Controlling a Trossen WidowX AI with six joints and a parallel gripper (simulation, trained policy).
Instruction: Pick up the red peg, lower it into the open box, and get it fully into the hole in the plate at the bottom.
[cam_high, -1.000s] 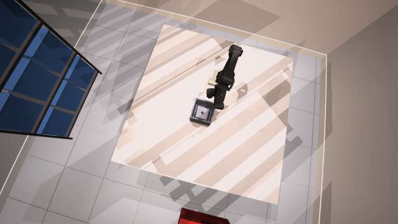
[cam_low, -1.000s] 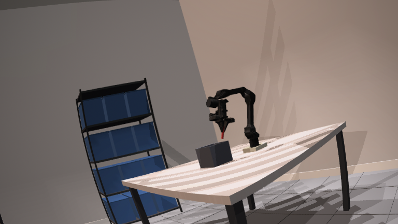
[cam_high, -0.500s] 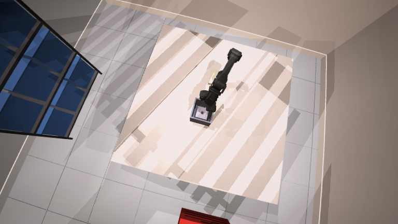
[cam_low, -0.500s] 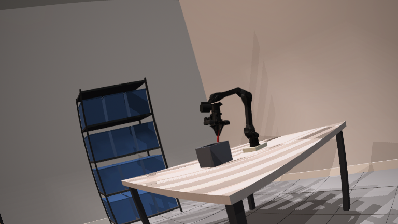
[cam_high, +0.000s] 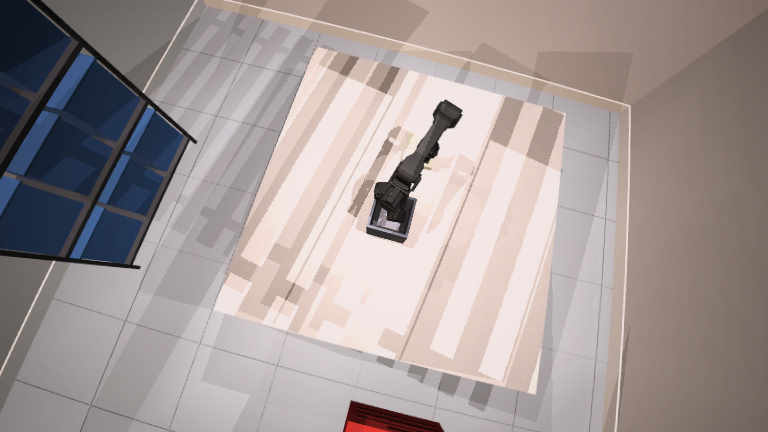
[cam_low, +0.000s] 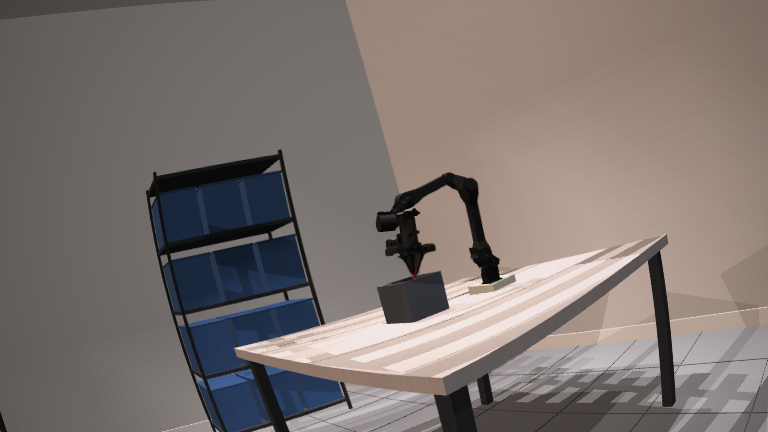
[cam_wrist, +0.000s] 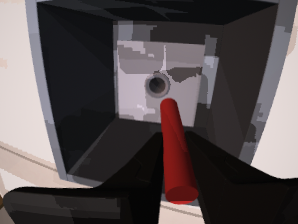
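My gripper (cam_wrist: 173, 138) (cam_low: 414, 272) is shut on the red peg (cam_wrist: 175, 150) (cam_low: 414, 276), with the fingertips at about the height of the box's rim. The peg's lower end points down into the open dark grey box (cam_low: 413, 300) (cam_high: 386, 234). In the wrist view a pale plate (cam_wrist: 132, 97) lies at the bottom of the box, with a round hole (cam_wrist: 157, 85) in it. The peg's far end shows just below and right of the hole in that view, above the plate. In the top view the arm covers part of the box and hides the peg.
The box stands on a wooden table (cam_high: 365, 290) (cam_low: 343, 349), its walls close around the peg. The arm's base is on a pale block (cam_low: 480, 289) behind the box. A shelf with blue bins (cam_low: 230, 268) stands beyond the table, and a red object (cam_high: 392, 421) is beyond its front.
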